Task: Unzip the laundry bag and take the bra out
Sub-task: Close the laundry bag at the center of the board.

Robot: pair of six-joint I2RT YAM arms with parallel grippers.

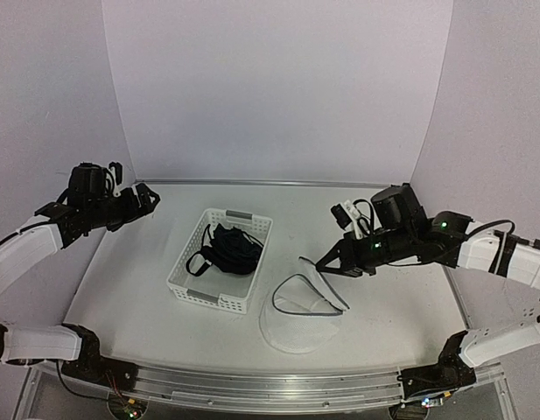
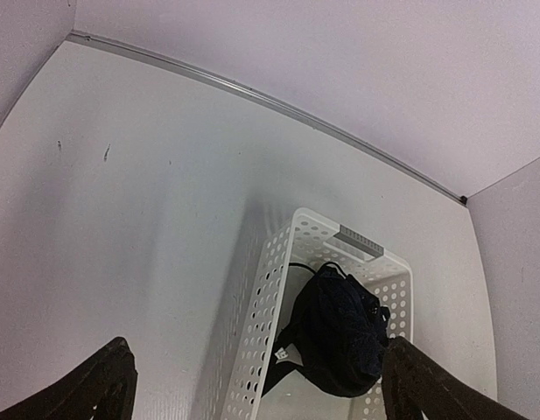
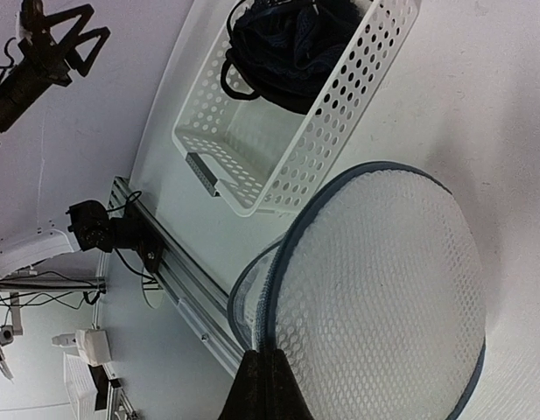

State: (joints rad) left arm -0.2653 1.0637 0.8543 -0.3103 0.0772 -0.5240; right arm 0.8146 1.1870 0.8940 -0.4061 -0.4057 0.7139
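Nearest the lens, right wrist view: right pincer point(image 3: 262, 378), fingers pressed together, apparently nipping the dark rim of the laundry bag point(image 3: 383, 289).

Bag position: close to the near edge of the surface point(image 1: 121, 289), a little right of middle, just beside the near right corner of the white basket point(image 1: 184, 262). Mesh lid lifted and tilted up toward the right pincer. Nothing dark visible through the mesh; judged empty.

Bra point(image 1: 227, 249): not in the bag. Lying bunched inside the basket, mid-surface, with a strap loop trailing toward the basket's left wall.

Left pincer point(image 1: 150, 199): fingers spread wide, holding nothing, raised over the far left corner, well apart from the basket.

Handling, as judgement:
- Bag: very light, limp mesh on a springy wire hoop. Likely to slide or tip if tugged. Best held at the rim, not the mesh.
- Bra: soft, light, shapeless. Straps liable to catch in the lattice holes. Best taken at the thick bunched middle, not by a strap.

Task status, judged: bag open, bra out; bra still to be put into the bag.
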